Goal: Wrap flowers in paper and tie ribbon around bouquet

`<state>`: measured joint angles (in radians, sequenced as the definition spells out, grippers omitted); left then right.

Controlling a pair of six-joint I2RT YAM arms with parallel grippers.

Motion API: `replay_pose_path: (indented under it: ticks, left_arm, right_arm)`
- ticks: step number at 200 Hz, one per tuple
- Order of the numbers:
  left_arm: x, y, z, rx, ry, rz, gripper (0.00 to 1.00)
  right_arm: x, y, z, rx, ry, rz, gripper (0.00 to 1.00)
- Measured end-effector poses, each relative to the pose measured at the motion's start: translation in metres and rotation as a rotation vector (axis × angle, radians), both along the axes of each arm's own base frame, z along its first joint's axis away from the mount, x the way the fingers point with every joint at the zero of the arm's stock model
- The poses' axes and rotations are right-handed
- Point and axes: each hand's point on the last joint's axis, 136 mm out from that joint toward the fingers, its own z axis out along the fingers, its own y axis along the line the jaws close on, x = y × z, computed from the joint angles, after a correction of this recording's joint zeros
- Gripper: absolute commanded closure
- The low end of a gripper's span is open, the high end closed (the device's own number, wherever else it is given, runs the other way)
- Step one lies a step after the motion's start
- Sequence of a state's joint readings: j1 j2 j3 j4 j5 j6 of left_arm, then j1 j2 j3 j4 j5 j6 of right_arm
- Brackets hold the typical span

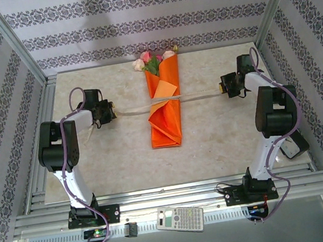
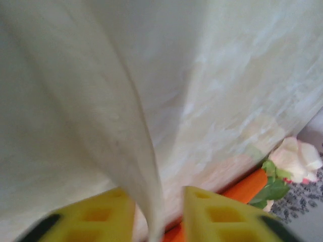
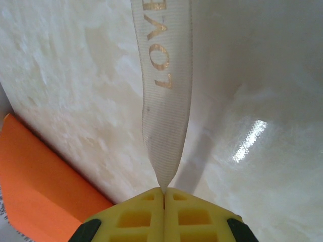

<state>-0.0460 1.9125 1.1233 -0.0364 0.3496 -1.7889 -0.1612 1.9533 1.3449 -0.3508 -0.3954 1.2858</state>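
Ribbon (image 3: 166,101) is sheer mesh with its gold lettering reading LOVE; right gripper (image 3: 164,194) pinches it, left gripper (image 2: 159,201) gapes around the blurry strand.

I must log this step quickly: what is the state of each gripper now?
Left gripper: open, the ribbon passing through it.
Right gripper: closed on the ribbon.

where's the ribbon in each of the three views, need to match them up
top external: the ribbon is a pale line across the middle, crossing the orange paper.
left wrist: ribbon, a wide pale band from top left narrowing to bottom centre.
right wrist: ribbon, lettered LOVE, from top centre down to bottom centre.
shared landmark: the orange paper, lower right and lower left.
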Motion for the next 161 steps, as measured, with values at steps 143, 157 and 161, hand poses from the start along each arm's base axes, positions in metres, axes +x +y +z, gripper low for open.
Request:
replay_pose_path:
  ticks: [143, 157, 161]
  left_arm:
    - [-0.003, -0.161, 0.007, -0.073, 0.027, -0.166, 0.34]
    - [0.0, -0.162, -0.002, -0.076, 0.047, -0.151, 0.39]
    - [0.0, -0.163, -0.003, -0.081, 0.052, -0.152, 0.4]
  right_arm:
    - [-0.004, 0.003, -0.004, 0.011, 0.008, 0.017, 1.0]
    - [-0.004, 0.004, -0.004, 0.01, 0.007, 0.02, 1.0]
    - [-0.004, 0.004, -0.004, 0.011, 0.007, 0.021, 1.0]
